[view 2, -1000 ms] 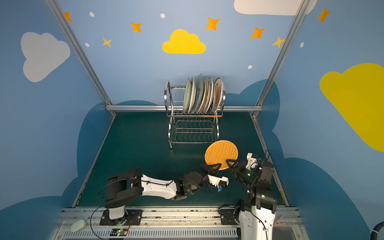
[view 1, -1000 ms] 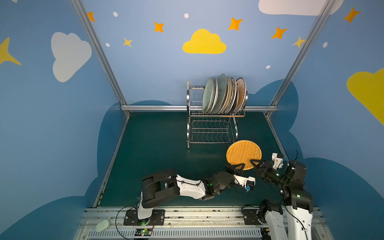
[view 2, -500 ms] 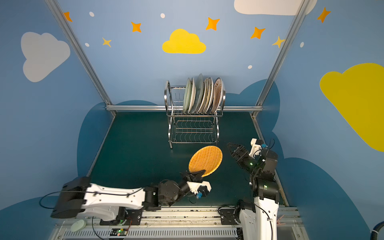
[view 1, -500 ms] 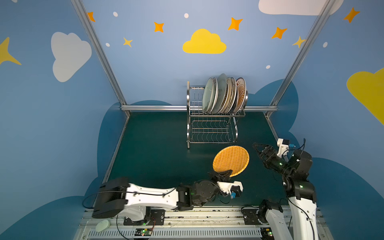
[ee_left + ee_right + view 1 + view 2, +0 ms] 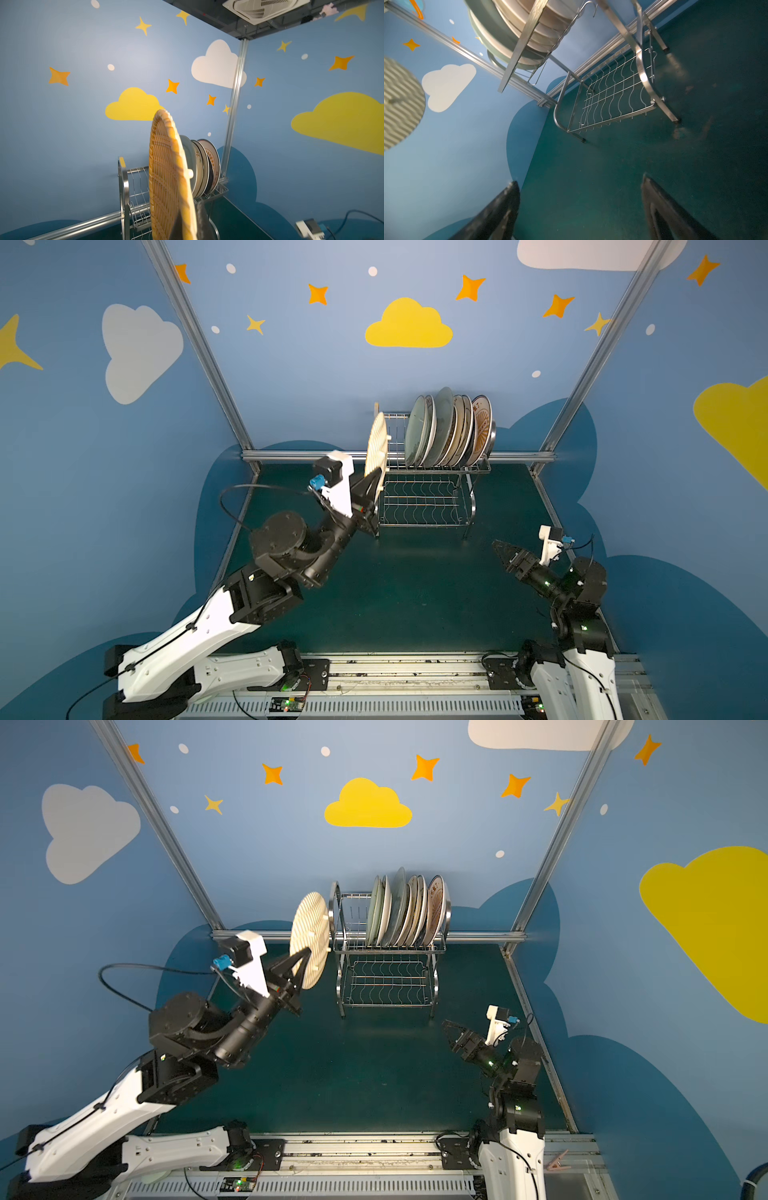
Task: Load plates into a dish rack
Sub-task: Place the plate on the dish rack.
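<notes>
Woven orange-yellow, that is the plate (image 5: 376, 445) up in the air, standing on edge with its pale ribbed underside turned toward the rack. The left gripper (image 5: 369, 488) has its jaws pinched together on the plate's lower rim, so the whole disc rises above and beyond the pincer, with the dark fingers (image 5: 202, 220) hugging either face of the rim at the bottom. In a top view the same plate (image 5: 309, 940) stands just beside the looped end frame of the dish rack (image 5: 338, 969) on the left arm's side, about level with the upper tier. I cannot tell whether it touches the frame. From the left wrist the plate (image 5: 166, 176) fills the middle, its basket-weave face toward the camera, with the racked plates (image 5: 199, 166) close behind it.

Those racked plates (image 5: 444, 431) stand on edge, packed together in the upper tier toward the far end from the held one. The lower shelf (image 5: 419, 502) is bare wire.

The right gripper (image 5: 498, 547) hangs low over the green table (image 5: 415, 593), well apart from the rack, jaws spread wide with nothing between them. Its wrist view shows the two fingers (image 5: 508, 193) far apart over the mat.
</notes>
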